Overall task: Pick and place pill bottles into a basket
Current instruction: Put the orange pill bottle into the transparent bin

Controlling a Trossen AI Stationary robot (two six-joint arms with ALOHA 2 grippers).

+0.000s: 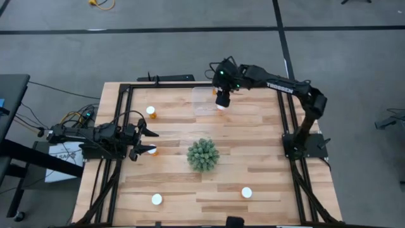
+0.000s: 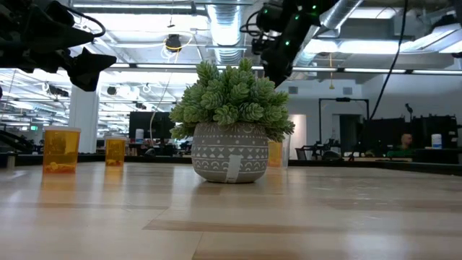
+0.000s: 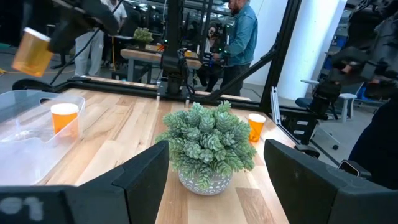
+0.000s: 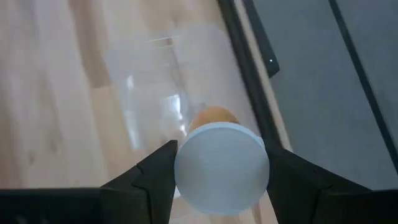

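Right pincer [image 1: 222, 101], clamped on a bottle [image 1: 222, 105] by its white cap, is hovering over the clear basket [image 1: 201, 95] at upper centre of the high view: the carry step, I judge, with lowering and release next. Left pincer [image 1: 144, 142] is waiting, fingers apart, well above the bottles at the worktop's [image 1: 253, 152] left.

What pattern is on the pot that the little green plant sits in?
The pot is grey with white triangle and zigzag bands, clearest in the low view.
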